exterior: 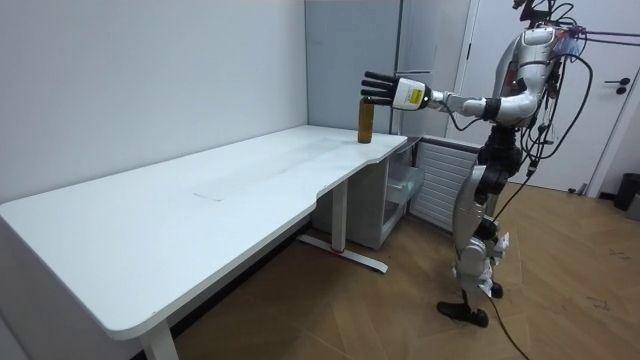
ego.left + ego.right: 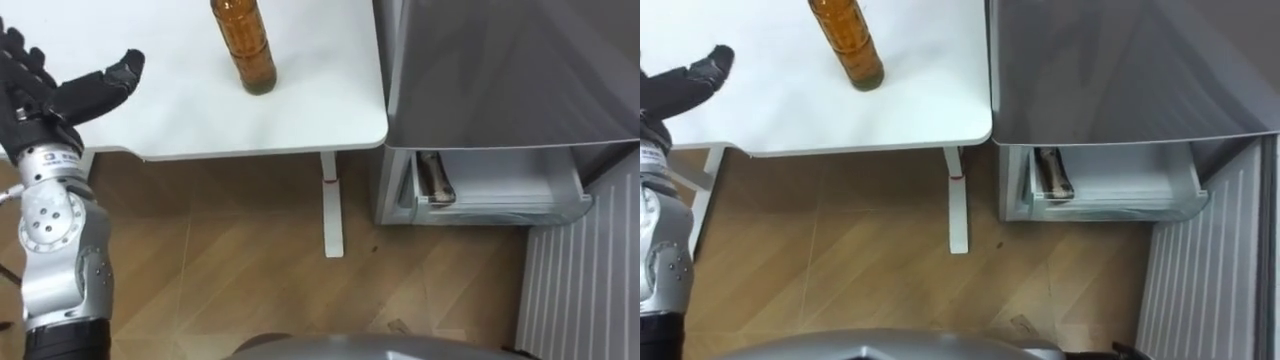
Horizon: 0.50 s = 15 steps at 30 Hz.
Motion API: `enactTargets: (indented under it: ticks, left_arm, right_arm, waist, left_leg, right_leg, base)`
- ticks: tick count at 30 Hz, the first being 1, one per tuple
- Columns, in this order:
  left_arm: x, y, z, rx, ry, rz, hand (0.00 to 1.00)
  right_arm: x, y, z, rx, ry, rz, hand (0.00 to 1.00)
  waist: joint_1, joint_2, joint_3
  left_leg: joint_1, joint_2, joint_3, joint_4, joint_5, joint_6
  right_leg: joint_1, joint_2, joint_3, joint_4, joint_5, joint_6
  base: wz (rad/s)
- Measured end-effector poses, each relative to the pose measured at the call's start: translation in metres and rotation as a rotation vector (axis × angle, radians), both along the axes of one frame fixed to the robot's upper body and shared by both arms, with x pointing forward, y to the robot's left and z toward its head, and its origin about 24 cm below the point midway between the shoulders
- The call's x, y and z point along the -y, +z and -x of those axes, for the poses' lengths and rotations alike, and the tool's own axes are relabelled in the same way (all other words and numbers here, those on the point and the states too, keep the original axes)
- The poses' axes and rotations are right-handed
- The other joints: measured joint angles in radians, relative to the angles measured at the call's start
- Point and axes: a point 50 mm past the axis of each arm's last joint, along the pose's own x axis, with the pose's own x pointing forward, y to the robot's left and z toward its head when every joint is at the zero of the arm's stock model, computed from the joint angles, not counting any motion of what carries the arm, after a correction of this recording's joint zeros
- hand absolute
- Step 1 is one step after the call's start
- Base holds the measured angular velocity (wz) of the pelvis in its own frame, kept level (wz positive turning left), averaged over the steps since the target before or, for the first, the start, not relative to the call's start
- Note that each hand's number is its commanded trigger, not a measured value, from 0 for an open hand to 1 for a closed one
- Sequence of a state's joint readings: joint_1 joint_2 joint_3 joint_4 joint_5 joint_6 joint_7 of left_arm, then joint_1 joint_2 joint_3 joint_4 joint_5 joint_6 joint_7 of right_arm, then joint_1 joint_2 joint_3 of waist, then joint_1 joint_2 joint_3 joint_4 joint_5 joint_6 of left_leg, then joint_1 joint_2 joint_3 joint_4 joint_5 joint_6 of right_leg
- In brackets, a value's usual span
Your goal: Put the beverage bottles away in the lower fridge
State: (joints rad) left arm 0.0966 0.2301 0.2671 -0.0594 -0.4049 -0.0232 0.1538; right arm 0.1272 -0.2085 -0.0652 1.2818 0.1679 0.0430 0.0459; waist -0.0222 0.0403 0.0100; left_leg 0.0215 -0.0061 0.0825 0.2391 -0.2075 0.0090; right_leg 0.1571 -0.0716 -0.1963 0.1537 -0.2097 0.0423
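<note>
An amber drink bottle [image 2: 245,45] stands upright on the white table [image 2: 300,120], near its right front corner. My left hand [image 2: 60,95] is raised over the table's left part, well to the left of the bottle, fingers straight and spread, holding nothing. In the room view the left hand [image 1: 385,90] hovers just above and beside the bottle [image 1: 365,122]. The grey fridge [image 2: 510,70] stands right of the table. Its lower drawer [image 2: 500,195] is pulled out, and a dark bottle [image 2: 435,178] lies inside at the left end.
The table's white leg [image 2: 332,205] stands on the wood floor between the table and the fridge. A ribbed white panel [image 2: 580,280] stands at the lower right beside the drawer. I stand on the floor facing the table corner and the fridge.
</note>
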Motion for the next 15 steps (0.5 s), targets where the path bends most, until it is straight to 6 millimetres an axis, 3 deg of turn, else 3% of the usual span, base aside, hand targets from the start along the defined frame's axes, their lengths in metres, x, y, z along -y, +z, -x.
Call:
enactTargets:
  ticks: [15]
  left_arm:
    - [0.014, 0.009, -0.017, 0.005, -0.224, -0.008, 0.0]
  right_arm:
    - [0.001, 0.001, -0.005, 0.003, 0.029, -0.026, 0.0]
  waist:
    - [-0.008, 0.0, -0.0004]
  left_leg:
    - [0.006, 0.001, 0.011, -0.001, 0.0, 0.0]
  right_leg:
    - [-0.001, 0.001, 0.005, 0.0, 0.0, 0.0]
  base:
    - [-0.01]
